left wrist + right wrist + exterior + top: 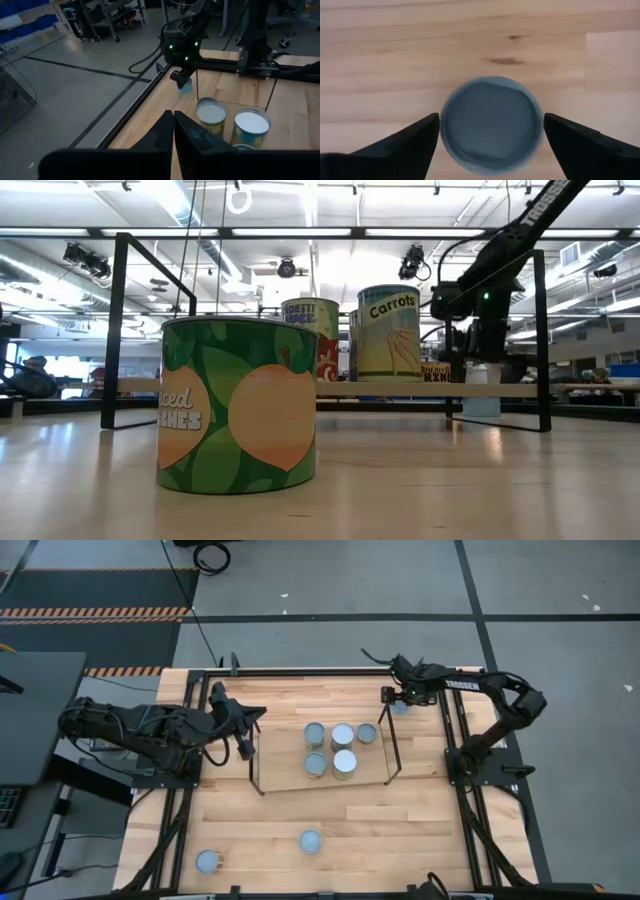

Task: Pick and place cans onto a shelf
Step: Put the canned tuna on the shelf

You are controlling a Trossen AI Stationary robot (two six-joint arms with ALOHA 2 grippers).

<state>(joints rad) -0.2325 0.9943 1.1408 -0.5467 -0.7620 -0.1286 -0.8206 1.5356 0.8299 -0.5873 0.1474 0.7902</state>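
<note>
Tabletop shows right claw (pixel 490 132) straddling can (pixel 490 125) (label hidden).

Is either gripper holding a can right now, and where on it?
Neither. The right gripper is open, fingers clear of the can between them; the left gripper is shut on nothing.

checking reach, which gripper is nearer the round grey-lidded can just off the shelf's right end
Right. The right gripper hangs open directly over that round grey-lidded can; the left gripper waits shut beyond the shelf's opposite end.

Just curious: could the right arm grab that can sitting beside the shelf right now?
Probably yes. The right gripper hangs right over the can with its fingers open on either side, the can between them; the shelf stands clear beside it.
</note>
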